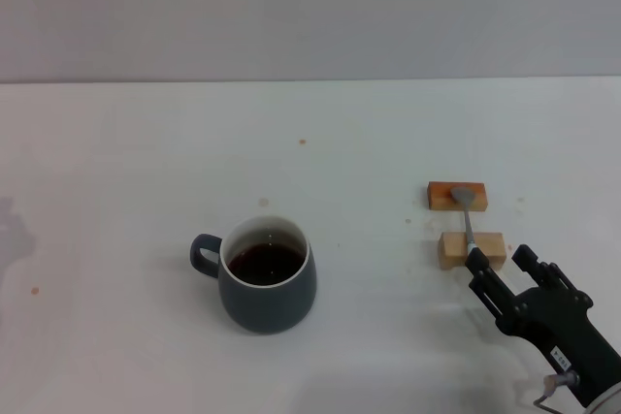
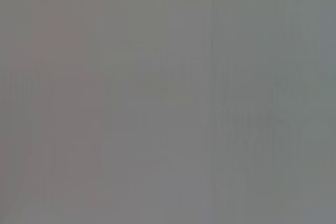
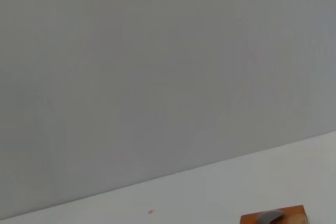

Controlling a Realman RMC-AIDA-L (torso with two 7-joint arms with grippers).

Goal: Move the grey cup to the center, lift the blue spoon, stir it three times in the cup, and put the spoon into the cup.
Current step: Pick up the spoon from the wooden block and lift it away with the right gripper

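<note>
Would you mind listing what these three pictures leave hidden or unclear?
- Blue spoon: head view, the end of its handle is partly hidden by the right hand.
- Left hand: no view shows it; the left wrist view is blank grey.
- Orange wooden block: right wrist view, cut off by the edge.
- Grey cup: liquid depth unreadable.

Only a plain, flat grey surface (image 2: 168, 98) is seen in the left wrist view, and the whole frame is filled by it. A faint vertical line is noticed right of the middle. No object can be told apart on it.
</note>
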